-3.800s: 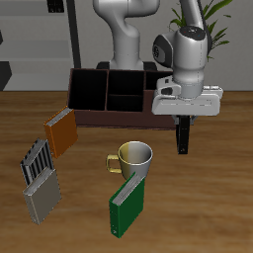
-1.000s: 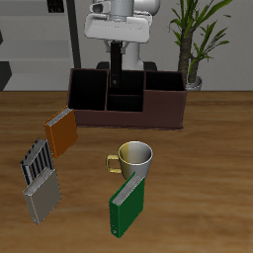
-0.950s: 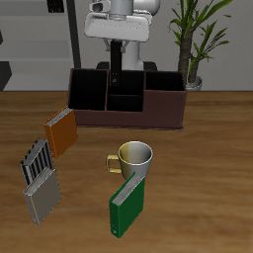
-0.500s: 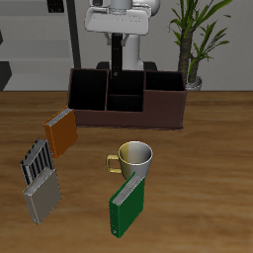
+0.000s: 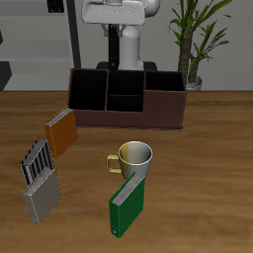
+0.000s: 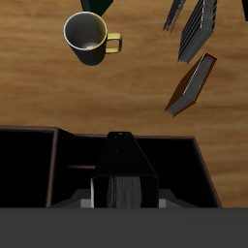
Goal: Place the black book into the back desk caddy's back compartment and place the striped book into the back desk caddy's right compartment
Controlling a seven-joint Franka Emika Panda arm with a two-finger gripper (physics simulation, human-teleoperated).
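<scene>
Tool [image 5: 117, 22]: raised above the back desk caddy [image 5: 126, 100]; holding the black book
Back compartment [image 6: 121, 167]: empty
Striped book [image 5: 37, 161]: on tabletop [image 5: 203, 168]

Caddy [image 5: 126, 101] at tabletop [image 5: 208, 168] back, black book [image 6: 122, 167] held above it, mug [image 5: 132, 157] nearer front, striped book [image 5: 36, 161] beside grey book.

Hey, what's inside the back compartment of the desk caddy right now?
Nothing stands in the back compartment of the back desk caddy. The black book is still in the gripper, its lower end in view above the caddy.
</scene>
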